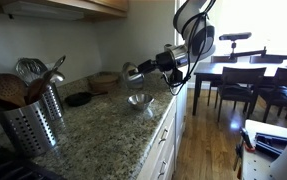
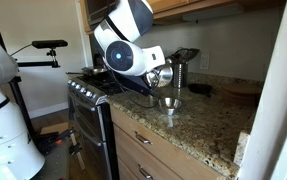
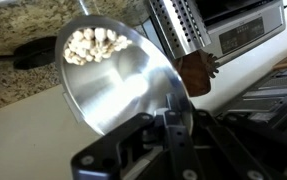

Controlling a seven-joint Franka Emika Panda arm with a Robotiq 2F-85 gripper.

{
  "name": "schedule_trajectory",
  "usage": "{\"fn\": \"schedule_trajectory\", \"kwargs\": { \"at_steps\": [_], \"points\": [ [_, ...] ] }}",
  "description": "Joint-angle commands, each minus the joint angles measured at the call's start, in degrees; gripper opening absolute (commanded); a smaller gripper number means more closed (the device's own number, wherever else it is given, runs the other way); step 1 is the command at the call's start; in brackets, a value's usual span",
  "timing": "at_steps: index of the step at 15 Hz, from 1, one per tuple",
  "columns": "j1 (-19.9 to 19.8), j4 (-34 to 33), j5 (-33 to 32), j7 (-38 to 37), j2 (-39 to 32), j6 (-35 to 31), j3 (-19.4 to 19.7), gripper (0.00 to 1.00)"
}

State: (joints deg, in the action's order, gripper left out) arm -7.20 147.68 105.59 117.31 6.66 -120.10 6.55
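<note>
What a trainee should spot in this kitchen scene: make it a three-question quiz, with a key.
1. True or false: the gripper is shut on the rim of a metal bowl.
2. What lies in the held bowl? A) small white pieces B) water C) nothing
3. Fill in: on the granite counter, below the gripper, stands a small metal ____.
Key: 1 true; 2 A; 3 bowl.
</note>
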Motion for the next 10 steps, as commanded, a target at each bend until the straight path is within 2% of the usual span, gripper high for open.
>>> {"fn": "schedule_trajectory", "kwargs": {
  "at_steps": [1, 10],
  "points": [
    [-1.17, -1.58, 0.17, 1.08, -1.42, 3.22, 0.79, 0.07],
    [-1.89, -2.93, 0.37, 1.19, -4.45, 7.16, 2.03, 0.07]
  ]
}}
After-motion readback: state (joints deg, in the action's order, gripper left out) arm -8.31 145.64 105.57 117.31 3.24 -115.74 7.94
